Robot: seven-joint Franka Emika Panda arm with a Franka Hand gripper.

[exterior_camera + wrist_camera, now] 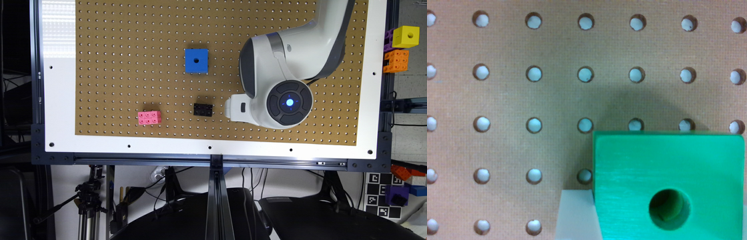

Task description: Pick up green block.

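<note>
- Straddling the green block [669, 185] on the pegboard worktop [527, 100], the claw [654, 220] shows one pale finger [574, 215] touching its side.
- Grip state: cannot tell.
- Close squarely on opposite faces before lifting straight up.

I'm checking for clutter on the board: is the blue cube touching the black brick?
Apart. The exterior view shows a strip of bare pegboard, with rows of holes, between the blue cube and the black brick.
</note>
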